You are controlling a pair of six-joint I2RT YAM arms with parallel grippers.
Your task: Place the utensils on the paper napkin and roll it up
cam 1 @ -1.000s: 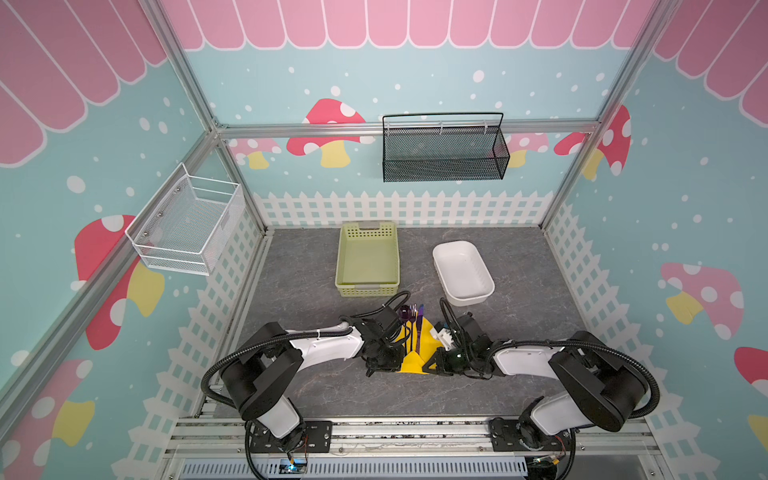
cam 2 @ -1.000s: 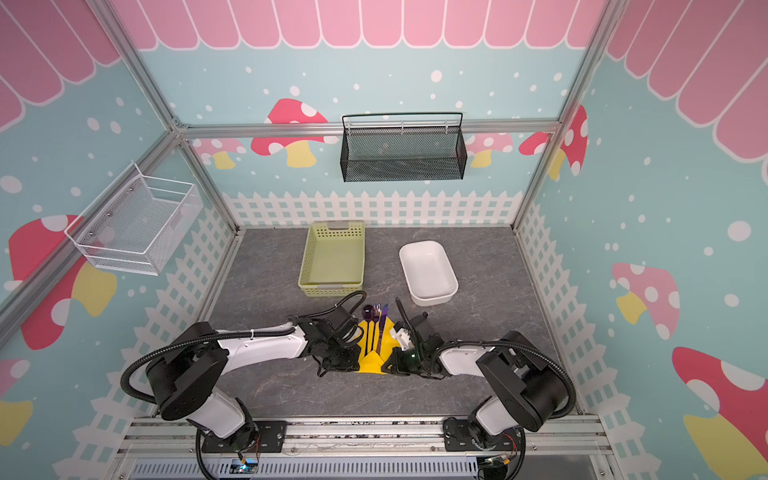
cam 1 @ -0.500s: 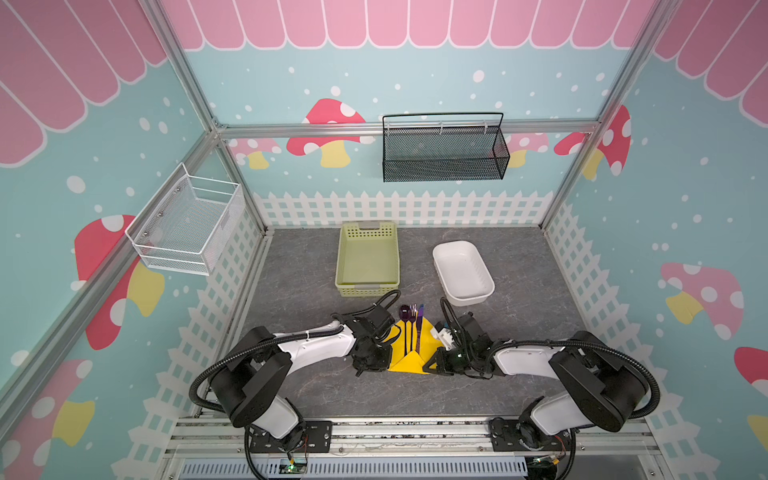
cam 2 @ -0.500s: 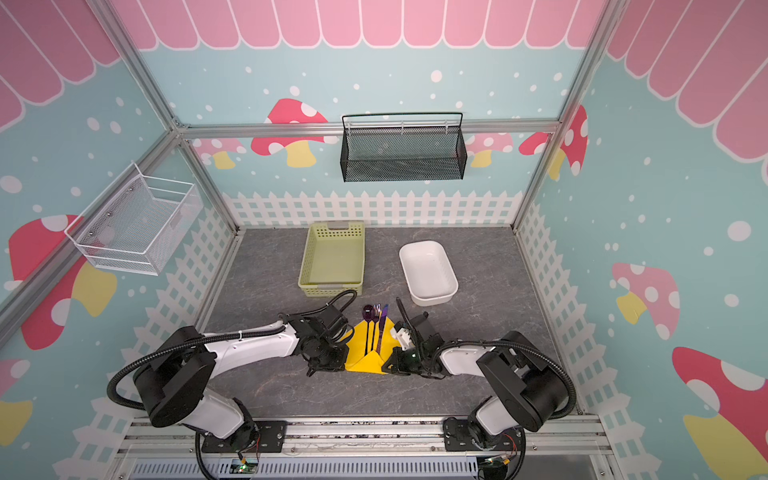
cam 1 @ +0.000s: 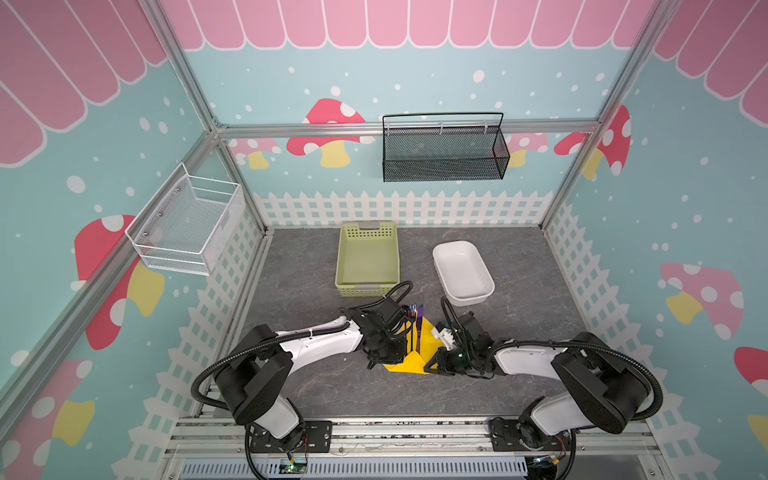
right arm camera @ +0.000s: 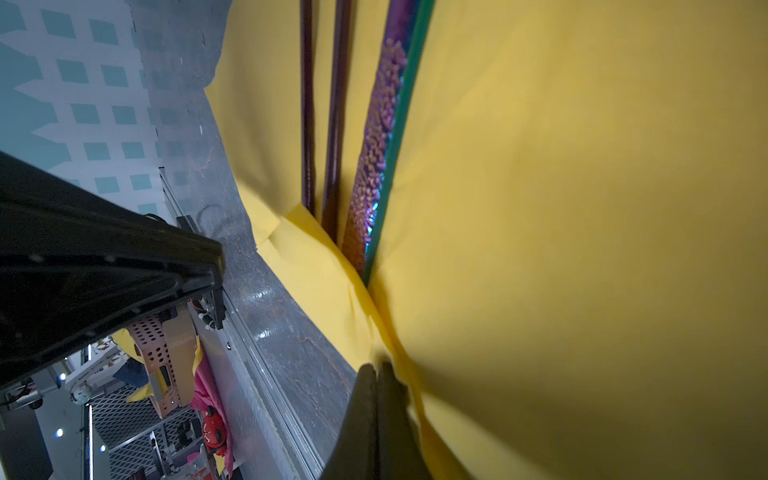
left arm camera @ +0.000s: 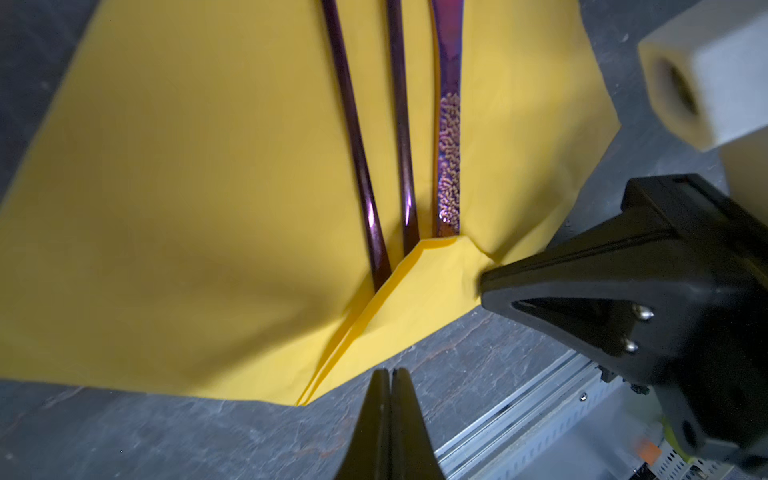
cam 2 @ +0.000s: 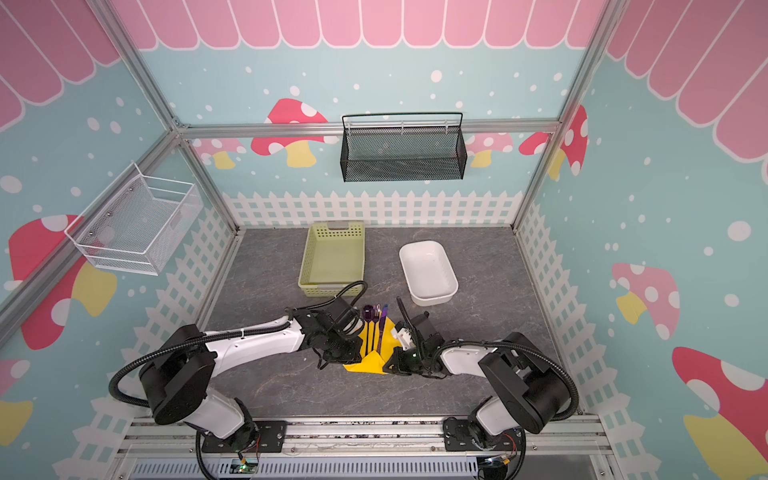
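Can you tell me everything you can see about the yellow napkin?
The paper napkin is a thin, plain, bright yellow sheet lying mostly flat on the grey table, between the two arms. Three utensils lie side by side on it. Its near corner is folded up over their handle ends, making a creased flap. The right gripper, fingers shut, touches that flap's edge; whether it pinches the paper I cannot tell.

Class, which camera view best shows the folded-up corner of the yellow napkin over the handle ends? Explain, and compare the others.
The left wrist view: the paper napkin's folded corner lies whole and sharp over the utensils' handle ends. The right wrist view shows it obliquely; in both top views it is tiny.
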